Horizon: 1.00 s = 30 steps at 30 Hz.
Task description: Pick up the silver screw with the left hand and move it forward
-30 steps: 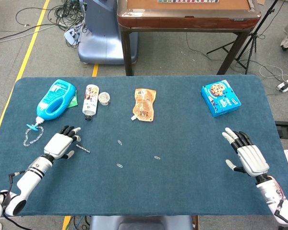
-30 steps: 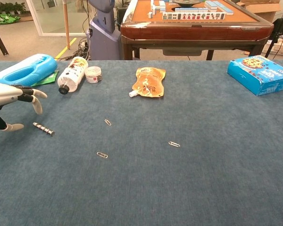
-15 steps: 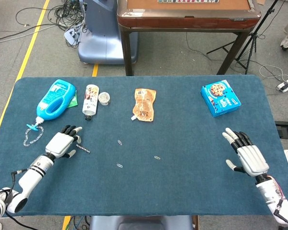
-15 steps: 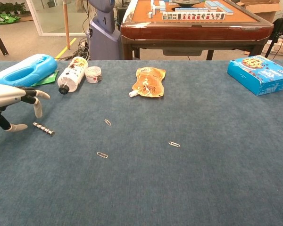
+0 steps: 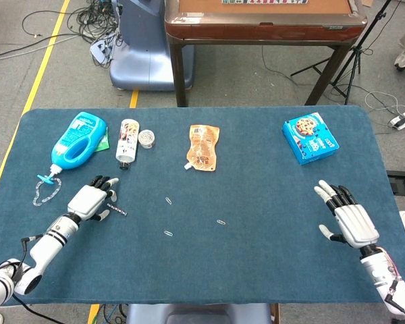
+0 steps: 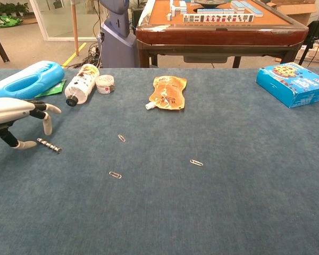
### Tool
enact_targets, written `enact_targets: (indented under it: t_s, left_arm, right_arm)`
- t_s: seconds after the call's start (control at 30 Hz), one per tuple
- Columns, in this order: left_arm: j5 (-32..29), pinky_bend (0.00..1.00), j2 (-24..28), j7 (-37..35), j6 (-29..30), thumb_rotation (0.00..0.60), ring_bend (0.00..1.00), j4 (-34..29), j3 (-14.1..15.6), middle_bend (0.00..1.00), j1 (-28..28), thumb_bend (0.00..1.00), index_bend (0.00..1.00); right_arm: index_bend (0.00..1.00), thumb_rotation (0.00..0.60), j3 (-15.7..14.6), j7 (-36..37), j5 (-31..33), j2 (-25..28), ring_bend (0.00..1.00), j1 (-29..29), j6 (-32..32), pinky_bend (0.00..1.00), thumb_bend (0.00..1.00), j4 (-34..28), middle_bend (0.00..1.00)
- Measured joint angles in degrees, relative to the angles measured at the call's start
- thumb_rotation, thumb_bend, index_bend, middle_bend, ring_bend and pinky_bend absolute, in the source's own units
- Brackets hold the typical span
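Observation:
The silver screw lies flat on the blue table mat near the left side. My left hand hovers just over and to the left of it, fingers spread and curved downward, thumb low beside the screw's left end, holding nothing. My right hand is held open above the mat at the far right, seen only in the head view.
A blue detergent bottle, a white bottle and a small jar lie behind the left hand. An orange pouch, a blue cookie box and three paper clips, one being, sit on the mat. A chain lies at left.
My left hand has crept slightly right and forward toward the screw, its fingertips now closer over it. The screw and right hand have not moved.

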Motion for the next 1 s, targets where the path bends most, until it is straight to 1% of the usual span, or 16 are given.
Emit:
enact_targets:
  t_s: [0.27,0.77,1.0]
  left_arm:
    - [0.8,0.0,-1.4,-2.5,0.2,0.6,0.0,2.8,0.6,0.0,-0.5,0.36,0.43]
    - [1.6,0.0,-2.7,-6.0,0.3,0.6,0.0,6.1,1.5,0.0,-1.2,0.37,0.49]
    - [1.8,0.0,-3.2,-7.1,0.2,0.6,0.0,7.3,1.8,0.0,-1.4,0.37,0.5]
  right_arm:
    - [0.0,0.6,0.1,-0.2,0.3,-0.1,0.0,0.0,-0.3,0.0,0.3,0.2,0.0]
    - [0.0,0.6,0.1,-0.8,0.6,-0.4,0.0,-0.1,-0.6,0.0,0.3,0.6,0.0]
    - [0.0,0.6,0.2,-0.8,0.7,-0.6,0.0,-0.1,-0.6,0.0,0.31,0.9,0.0]
